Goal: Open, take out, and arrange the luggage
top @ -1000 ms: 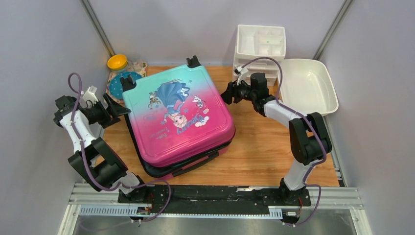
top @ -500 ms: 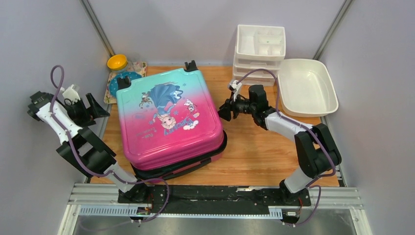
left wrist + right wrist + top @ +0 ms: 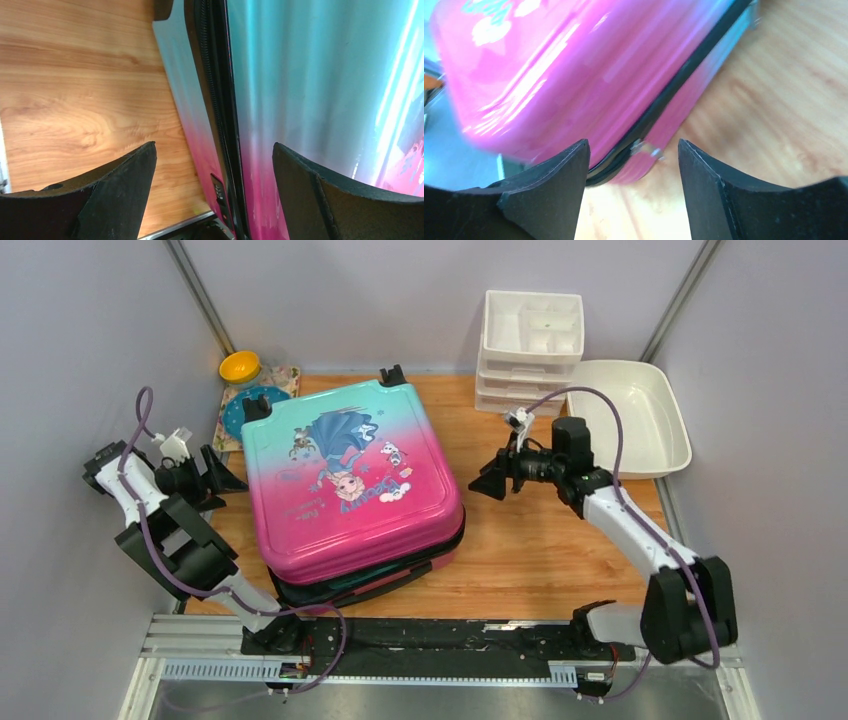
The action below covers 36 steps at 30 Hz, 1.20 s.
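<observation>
The luggage [image 3: 350, 485], a teal-to-pink hard-shell suitcase with a princess print, lies flat on the wooden table [image 3: 540, 550], lid down with a narrow gap along its near edge. My left gripper [image 3: 228, 478] is open and empty just left of its left side. In the left wrist view the black zip seam [image 3: 216, 100] runs between my fingers. My right gripper [image 3: 487, 483] is open and empty, a short way right of the suitcase. The right wrist view shows the pink shell [image 3: 574, 65] and a silver zip pull [image 3: 646, 148] at the corner, blurred.
A white drawer organiser [image 3: 530, 340] stands at the back, with a white basin [image 3: 628, 418] to its right. A yellow bowl [image 3: 240, 366] and a blue round item [image 3: 240, 412] lie on a patterned cloth at the back left. Grey walls close in both sides.
The suitcase has slid left and toward the near edge. My right gripper has drawn back to the right, away from it. My left arm swung out left, then came back toward the suitcase's side.
</observation>
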Motion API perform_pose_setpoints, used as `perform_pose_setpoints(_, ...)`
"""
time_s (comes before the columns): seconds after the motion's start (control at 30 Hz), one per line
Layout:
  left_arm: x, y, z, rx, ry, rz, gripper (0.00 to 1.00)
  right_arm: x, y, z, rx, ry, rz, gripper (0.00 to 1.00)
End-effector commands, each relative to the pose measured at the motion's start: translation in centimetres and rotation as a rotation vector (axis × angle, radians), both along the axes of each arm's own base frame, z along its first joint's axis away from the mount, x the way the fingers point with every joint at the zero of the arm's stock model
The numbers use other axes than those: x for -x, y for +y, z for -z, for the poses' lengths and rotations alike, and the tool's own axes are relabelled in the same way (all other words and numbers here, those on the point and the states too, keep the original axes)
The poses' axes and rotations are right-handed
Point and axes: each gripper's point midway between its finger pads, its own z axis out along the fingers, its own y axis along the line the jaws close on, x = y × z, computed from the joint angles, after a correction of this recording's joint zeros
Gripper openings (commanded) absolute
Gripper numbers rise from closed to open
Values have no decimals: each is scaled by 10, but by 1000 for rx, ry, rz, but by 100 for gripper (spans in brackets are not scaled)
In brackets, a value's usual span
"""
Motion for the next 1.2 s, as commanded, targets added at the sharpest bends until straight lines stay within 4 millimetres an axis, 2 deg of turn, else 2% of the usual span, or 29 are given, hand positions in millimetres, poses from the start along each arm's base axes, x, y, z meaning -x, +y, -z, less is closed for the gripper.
perform_pose_setpoints(0.0, -7, -13, -8, 9, -97, 28, 93, 76, -6, 8, 11, 170, -102, 69)
perform_pose_setpoints(0.07, -8, -16, -6, 12, -121, 19, 94, 93, -2, 18, 28, 211, -112, 68)
perform_pose_setpoints(0.13, -8, -19, -7, 7, -142, 12, 93, 101, 8, 24, 36, 234, -132, 68)
perform_pose_setpoints(0.33, -1, -40, -4, 30, -209, 35, 92, 120, 28, 58, 80, 376, -130, 63)
perform_pose_setpoints(0.43, 6, -49, -3, 25, -238, 56, 92, 124, 33, 69, 115, 391, -110, 62)
perform_pose_setpoints(0.53, 10, -58, -1, 18, -271, 70, 92, 106, 33, 83, 159, 414, -13, 57)
perform_pose_setpoints(0.63, 15, -67, -2, 28, -302, 77, 92, 82, 26, 93, 201, 429, 95, 52)
perform_pose_setpoints(0.67, 15, -69, 0, 44, -303, 64, 92, 71, 26, 87, 190, 419, 122, 49)
perform_pose_setpoints(0.73, 14, -70, -3, 67, -316, 39, 92, 53, 24, 86, 192, 403, 163, 44)
perform_pose_setpoints(0.8, 11, -68, -4, 117, -313, -17, 92, 29, 29, 70, 178, 345, 189, 41)
perform_pose_setpoints(0.87, 8, -68, -7, 141, -319, -31, 91, 8, 29, 71, 179, 345, 221, 40)
perform_pose_setpoints(0.9, 9, -69, -6, 142, -320, -29, 91, -11, 35, 53, 146, 306, 232, 40)
perform_pose_setpoints(0.93, 9, -69, -7, 128, -328, -22, 91, -24, 34, 60, 154, 323, 250, 39)
perform_pose_setpoints(0.97, 12, -71, -4, 113, -335, -5, 91, -36, 36, 56, 147, 306, 258, 38)
perform_pose_setpoints(1.0, 14, -73, -3, 102, -340, 5, 91, -55, 40, 38, 124, 260, 267, 38)
perform_pose_setpoints(1.07, 21, -79, 2, 86, -350, 31, 91, -84, 35, 40, 128, 252, 316, 38)
perform_pose_setpoints(1.1, 23, -82, 3, 82, -357, 42, 91, -104, 36, 21, 104, 209, 337, 37)
perform_pose_setpoints(1.13, 27, -88, 8, 76, -363, 67, 90, -122, 27, 27, 112, 211, 377, 37)
perform_pose_setpoints(1.17, 30, -92, 11, 69, -365, 89, 90, -133, 23, 24, 109, 202, 400, 37)
